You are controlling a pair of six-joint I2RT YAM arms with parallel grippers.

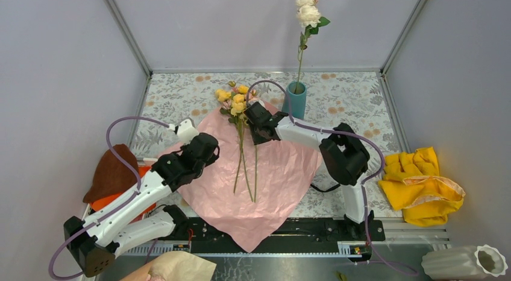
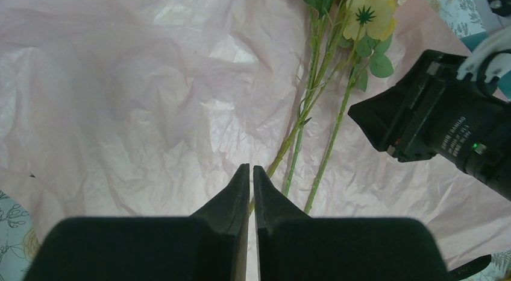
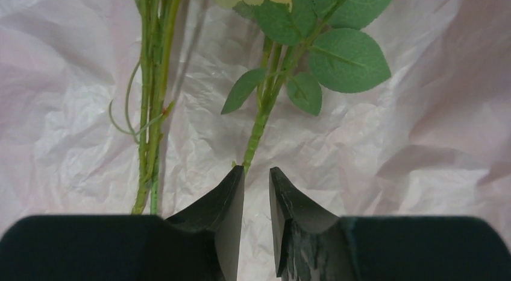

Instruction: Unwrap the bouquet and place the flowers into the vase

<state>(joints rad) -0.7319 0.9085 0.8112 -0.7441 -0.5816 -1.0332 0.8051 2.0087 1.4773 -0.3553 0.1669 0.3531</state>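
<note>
1. The wrapping paper [image 1: 283, 166] of the bouquet lies opened out flat on the desk [image 1: 181, 97], pink side up and crinkled, with its near corner reaching down between the two arm bases
2. The flowers [image 1: 239, 103] lie loose on that paper, with the yellow blooms at the far end and the long green stems [image 1: 244, 166] running back toward the arms (the stems lie close together, almost parallel)
3. The vase [image 1: 296, 100], a teal cylinder, stands upright at the far side of the desk, just beyond the paper's far edge, and a tall cream rose [image 1: 308, 12] stands in it
4. The right hand [image 3: 256, 172] hangs over the paper just right of the stems, near the blooms; its fingers stand slightly apart and paper shows through the gap
5. A leafy stem [image 3: 259, 118] runs up to one fingertip; whether it touches cannot be told
6. The left hand [image 2: 251, 169] is over the left part of the paper, its fingers drawn almost together with nothing seen between them
7. A yellow cloth [image 1: 422, 184] lies at the right, and a white ribbed vase [image 1: 464, 263] lies on its side at the near right corner
</note>
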